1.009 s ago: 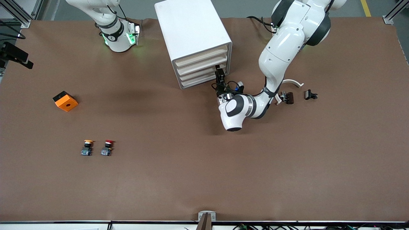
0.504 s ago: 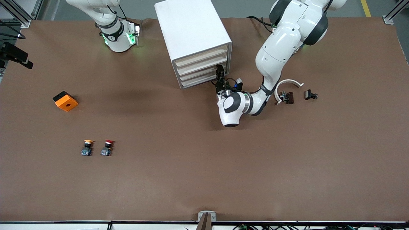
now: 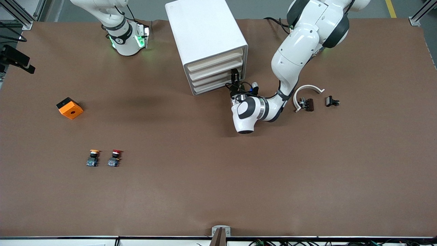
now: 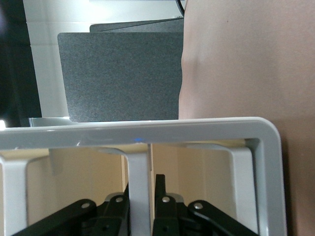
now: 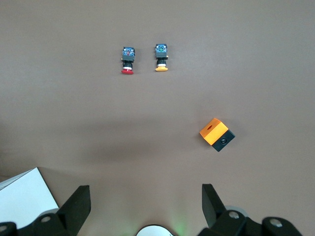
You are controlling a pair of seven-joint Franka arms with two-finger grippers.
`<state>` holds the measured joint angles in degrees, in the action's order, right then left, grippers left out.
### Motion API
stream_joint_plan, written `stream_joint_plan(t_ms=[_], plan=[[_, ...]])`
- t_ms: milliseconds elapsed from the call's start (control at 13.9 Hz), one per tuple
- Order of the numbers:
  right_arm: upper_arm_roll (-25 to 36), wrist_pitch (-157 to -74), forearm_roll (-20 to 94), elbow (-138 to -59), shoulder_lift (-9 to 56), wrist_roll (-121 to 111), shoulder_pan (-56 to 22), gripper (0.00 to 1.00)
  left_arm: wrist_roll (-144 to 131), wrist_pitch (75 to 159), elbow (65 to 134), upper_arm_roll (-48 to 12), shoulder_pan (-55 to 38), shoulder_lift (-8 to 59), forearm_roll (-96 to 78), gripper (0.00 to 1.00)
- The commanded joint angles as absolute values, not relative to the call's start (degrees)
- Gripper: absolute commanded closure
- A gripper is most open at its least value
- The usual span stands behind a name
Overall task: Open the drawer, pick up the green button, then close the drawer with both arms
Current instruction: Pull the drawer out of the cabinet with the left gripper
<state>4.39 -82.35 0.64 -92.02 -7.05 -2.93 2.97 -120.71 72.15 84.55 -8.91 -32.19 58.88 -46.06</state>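
Left claw (image 3: pixel 235 76) is at the front of the tall white box cabinet (image 3: pixel 205 37), at the end of the drawer stack toward the left arm. In the left wrist view its black fingers (image 4: pixel 160 196) are drawn together on a thin upright white rib of a shallow white plastic drawer with a cream front (image 4: pixel 140 135). From the front view I cannot tell which of the four drawers this is; it looks to be one of the lower two.

Step in hand, as judged: opening the drawer. The grip seems taken, so the pull should run straight out along the drawer's slide, level and slow. The grip sits off-centre, so a skewed pull could jam the drawer or drag the cabinet across the brown desk (image 3: pixel 218 188).

All four drawers appear shut. The green-capped button is not visible; presumably it is inside.

Right claw (image 5: pixel 145 204) hangs high near its own base with its fingers wide apart, holding nothing; that arm waits.

Near the left claw, toward the left arm's end of the desk: a white curved plastic piece (image 3: pixel 307 89) and two small dark parts (image 3: pixel 306 103). Well apart from it, toward the right arm's end: an orange block (image 3: pixel 69 108), a yellow-capped button (image 3: pixel 93 158) and a red-capped button (image 3: pixel 114 158). None obstructs the pull path.
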Motion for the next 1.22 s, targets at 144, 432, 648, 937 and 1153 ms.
stream_joint_plan(t_ms=[144,432,648,937,1153], plan=[[4.5,-81.7,0.2,-91.4,-5.5,-3.2,4.3,0.00,-119.9,71.5,84.7,-8.9,-31.7,59.0,-47.1,0.87],[4.4,-81.7,0.9,-91.4,-3.9,-3.3,5.7,0.00,-118.9,71.5,84.4,-8.7,-28.7,58.8,-47.0,0.87],[4.3,-81.7,0.5,-90.6,0.2,-3.2,5.4,0.00,-119.0,71.6,84.1,-8.7,-26.3,58.7,-46.6,0.87],[4.3,-82.9,-1.1,-89.6,4.1,-3.2,5.9,0.00,-119.4,71.6,83.3,-8.7,-23.5,58.5,-47.0,0.86],[4.3,-83.6,-1.3,-88.4,6.7,-3.3,6.0,0.00,-119.0,71.6,82.6,-8.7,-21.6,58.5,-46.9,0.86]])
